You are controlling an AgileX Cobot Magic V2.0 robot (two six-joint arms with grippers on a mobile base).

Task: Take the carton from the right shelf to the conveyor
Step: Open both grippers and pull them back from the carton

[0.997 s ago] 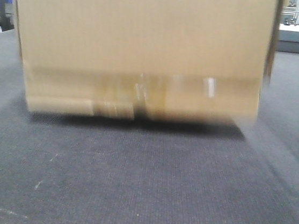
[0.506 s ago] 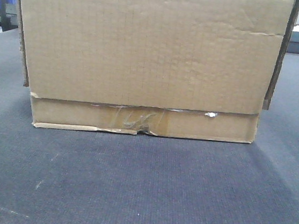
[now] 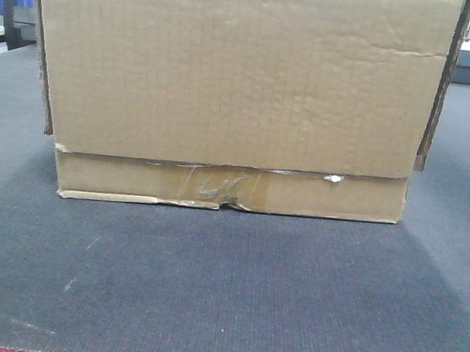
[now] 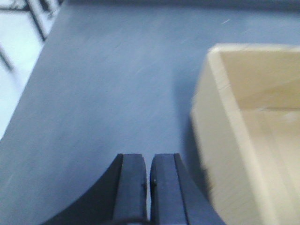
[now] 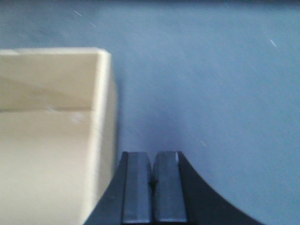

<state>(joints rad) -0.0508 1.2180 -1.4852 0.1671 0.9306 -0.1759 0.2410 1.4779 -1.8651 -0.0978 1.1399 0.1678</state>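
The carton (image 3: pixel 236 91) rests on the conveyor (image 3: pixel 221 293), between my arms. My left gripper (image 4: pixel 149 176) and right gripper (image 5: pixel 152 176) flank it, jaws together, holding nothing.

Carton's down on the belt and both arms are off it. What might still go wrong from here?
Both tools sit low beside the carton: the left tool and right tool, fingers closed, are each close to a side wall. A sideways pull-out could clip a wall and skew the carton on the conveyor. Its bottom strip is creased with wrinkled tape, so that seam may snag or open.
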